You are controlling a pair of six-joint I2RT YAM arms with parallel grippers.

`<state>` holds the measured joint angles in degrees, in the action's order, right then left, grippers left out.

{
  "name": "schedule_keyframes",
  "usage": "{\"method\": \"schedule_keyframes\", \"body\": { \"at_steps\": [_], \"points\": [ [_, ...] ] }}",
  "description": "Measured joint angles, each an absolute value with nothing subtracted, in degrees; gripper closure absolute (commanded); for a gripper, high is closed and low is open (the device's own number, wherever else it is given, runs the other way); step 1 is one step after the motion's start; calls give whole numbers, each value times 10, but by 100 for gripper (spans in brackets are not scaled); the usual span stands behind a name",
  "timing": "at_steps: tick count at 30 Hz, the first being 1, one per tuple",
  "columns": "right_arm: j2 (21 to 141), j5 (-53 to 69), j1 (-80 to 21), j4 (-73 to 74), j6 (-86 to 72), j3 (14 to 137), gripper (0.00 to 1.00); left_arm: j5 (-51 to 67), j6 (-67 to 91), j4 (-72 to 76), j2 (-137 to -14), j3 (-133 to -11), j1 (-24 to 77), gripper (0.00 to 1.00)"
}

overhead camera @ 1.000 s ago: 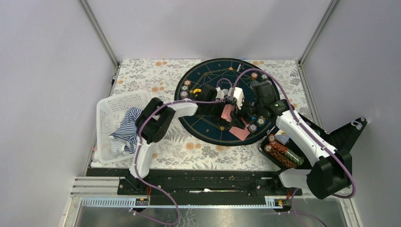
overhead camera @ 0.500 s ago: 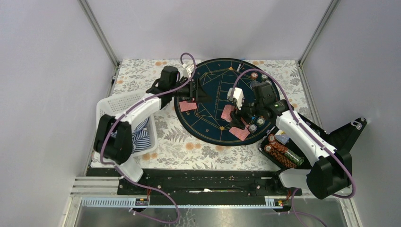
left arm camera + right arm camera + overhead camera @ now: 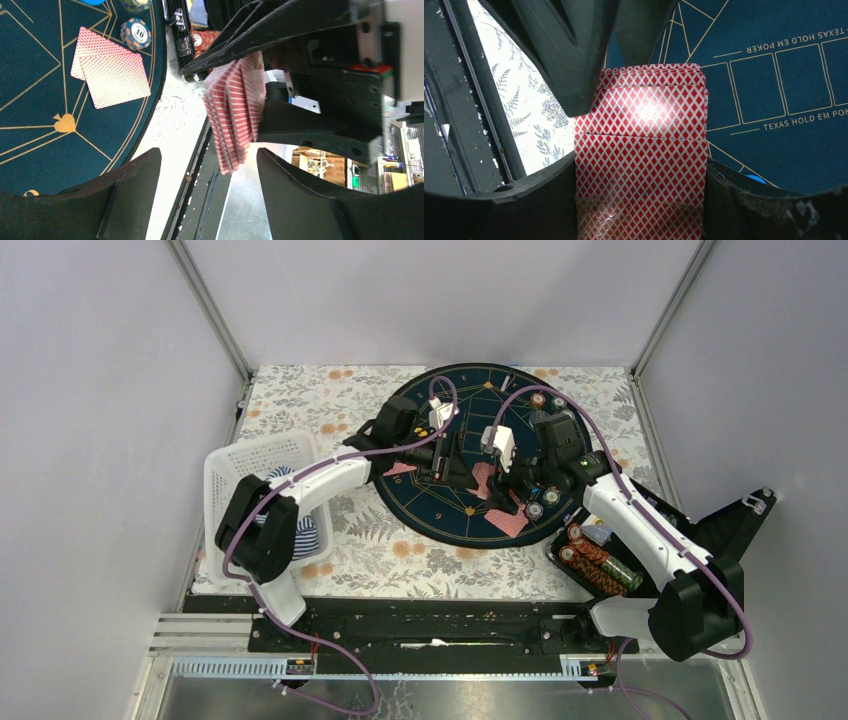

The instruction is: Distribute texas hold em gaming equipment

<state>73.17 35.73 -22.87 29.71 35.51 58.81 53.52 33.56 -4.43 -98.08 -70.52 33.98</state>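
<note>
- Step in hand: dealing the cards. The deck of red-backed cards point(image 3: 641, 150) is held above the round dark mat point(image 3: 440, 515). The mat lies towards the far edge of the worktop point(image 3: 330, 400), right of centre.
- Right tool point(image 3: 639, 190): clenched on the deck, a jaw on either side edge. The cards are slightly fanned in the grip.
- Left tool point(image 3: 207, 155): released, jaws spread, nothing between them. It faces the deck's free end. In the right wrist view one finger point(image 3: 569, 55) overlaps a corner of the deck, but contact cannot be confirmed.
- Already laid: a pair of cards point(image 3: 112, 70) lies overlapping and face down on the part of the mat nearest the near right corner. A chip stack point(image 3: 135, 32) sits just beside it.
- At least one further card point(image 3: 400, 468) lies on the mat's side towards the left edge, partly hidden by the left arm.
- Other chip stacks point(image 3: 538, 399) sit on the mat's rim towards the far right corner. Rows of chips lie in the open case point(image 3: 725, 525) at the near right corner.
- Judgement: distribution is partway through, and most of the deck is undealt.
- Next move calls for the left tool to close on the top card only. It should then draw that card off lengthways while the right tool holds firm.
- Risk noted: with the fanned edges, two cards could come away together.
</note>
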Motion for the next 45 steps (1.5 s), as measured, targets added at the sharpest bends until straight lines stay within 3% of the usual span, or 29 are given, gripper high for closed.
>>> {"method": "schedule_keyframes", "body": {
  "at_steps": [15,18,23,28,32,45],
  "points": [
    [732,356,-229,297,355,586,100,536,345,-58,-998,-720,333,54],
    [732,356,-229,297,355,586,100,536,345,-59,-995,-715,323,51],
    [732,357,-229,297,355,586,100,539,351,-36,-982,-704,316,32],
    [732,357,-229,297,355,586,100,542,372,1,-973,-702,323,29],
    [732,361,-229,297,356,586,100,541,381,1,-979,-708,337,29],
    [722,374,-229,288,361,576,100,542,392,-10,-1006,-715,341,52]
  ]
}}
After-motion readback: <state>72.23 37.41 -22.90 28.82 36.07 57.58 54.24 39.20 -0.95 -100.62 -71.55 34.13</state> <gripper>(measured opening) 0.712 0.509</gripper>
